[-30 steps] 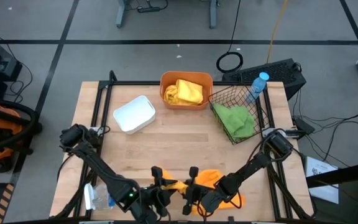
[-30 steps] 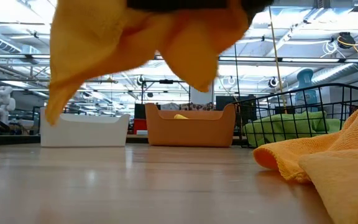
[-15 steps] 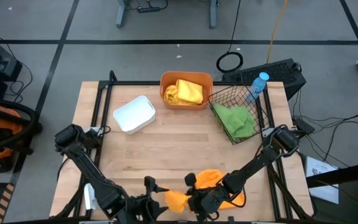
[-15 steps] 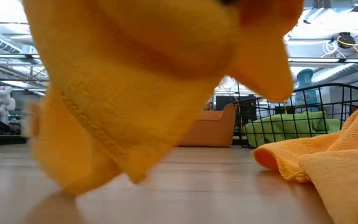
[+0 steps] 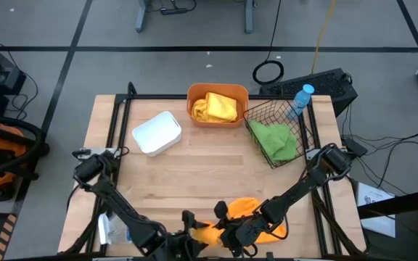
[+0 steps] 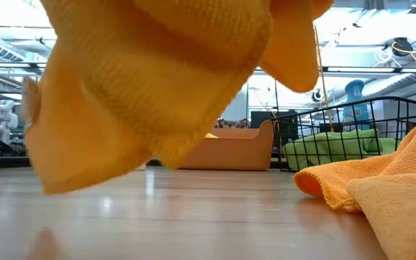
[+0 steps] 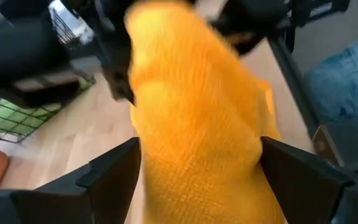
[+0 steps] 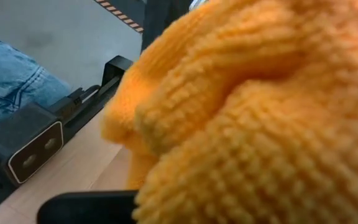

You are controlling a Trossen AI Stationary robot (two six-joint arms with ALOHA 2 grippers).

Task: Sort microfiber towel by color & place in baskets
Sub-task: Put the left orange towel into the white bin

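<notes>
An orange towel (image 5: pixel 204 232) hangs bunched near the table's near edge, with my right gripper (image 5: pixel 222 221) shut on it; it fills the upper left of the low view (image 6: pixel 157 87) and most of the right wrist view (image 8: pixel 260 124). My left gripper (image 5: pixel 191 226) is open, its fingers on either side of the hanging towel (image 7: pixel 191 124). A second orange towel (image 5: pixel 256 212) lies heaped on the table just right of them. At the far side stand the orange tub (image 5: pixel 191 94) with a yellow towel (image 5: pixel 215 107), the black wire basket (image 5: pixel 307 134) with a green towel (image 5: pixel 276 141), and the white tray (image 5: pixel 157 133). My right gripper holds the orange towel by its upper part (image 7: pixel 166 25); the cloth partly hides the fingers in its own wrist view. The towel hangs slack and bunched below the hold, its lower end (image 6: pixel 56 173) clear of the table. My left gripper: whether its open fingers (image 7: pixel 114 174) touch the cloth I cannot tell.
A blue-capped clear bottle (image 5: pixel 301 99) stands behind the wire basket. Bare wood lies between the towels and the baskets. A person in jeans (image 8: pixel 11 62) stands close beyond the table's near edge.
The towel was stretched between both grippers; its left end has come free of my left gripper and it now hangs bunched from my right one. My left gripper drew back toward the left, then came back low toward the towel. My right gripper has rolled and tipped.
</notes>
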